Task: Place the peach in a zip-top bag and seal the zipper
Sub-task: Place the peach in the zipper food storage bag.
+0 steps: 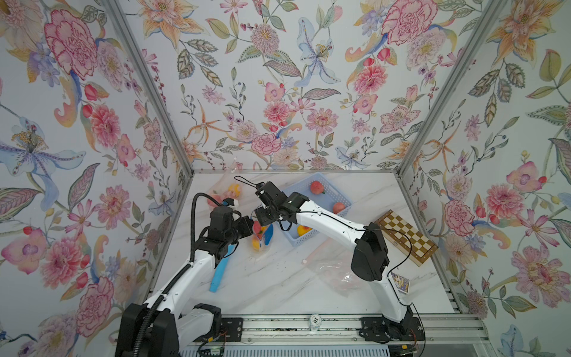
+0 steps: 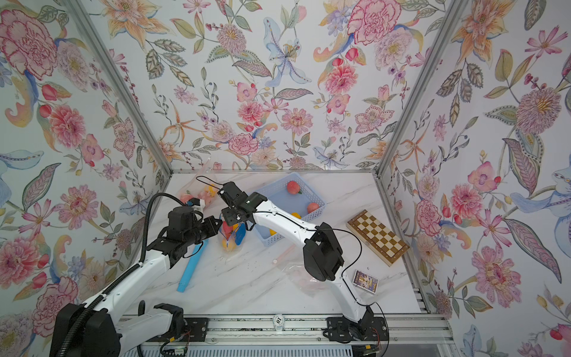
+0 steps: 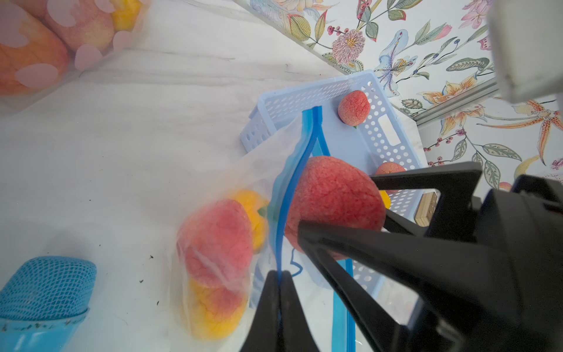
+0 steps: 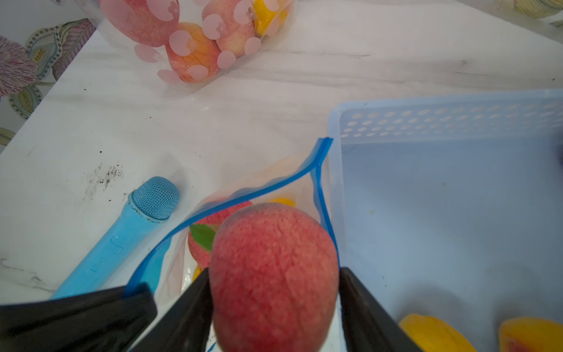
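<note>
- Right beside the blue basket (image 4: 441,213), against its outer wall, a clear zip-top bag (image 3: 231,183) stands with its blue zipper (image 3: 292,189) pulled apart into an open mouth.
- The left gripper (image 3: 278,274) is clenched on one strip of that zipper, its two fingers pressed flat together over the blue edge, holding that side of the bag up.
- The right gripper (image 4: 274,271) is grasping the peach (image 3: 332,195), one black finger against each side of the fruit.
- The peach sits in the bag's mouth, between the two zipper strips, just outside the basket wall; it is not yet down in the bag.
- Lower in the bag, two red-and-yellow peaches (image 3: 216,243) already lie on the marble table (image 1: 278,284).
- Inside the basket, two more red peaches (image 1: 316,187) rest toward its far end, with yellow fruit (image 4: 435,335) at its near end.
- A blue microphone (image 4: 134,225) lies on the far side of the bag from the basket.
- A pink-spotted bag of peaches (image 4: 195,39) sits well apart from the basket, toward the back wall.
- A chessboard (image 1: 406,236) lies near the basket's other side.
</note>
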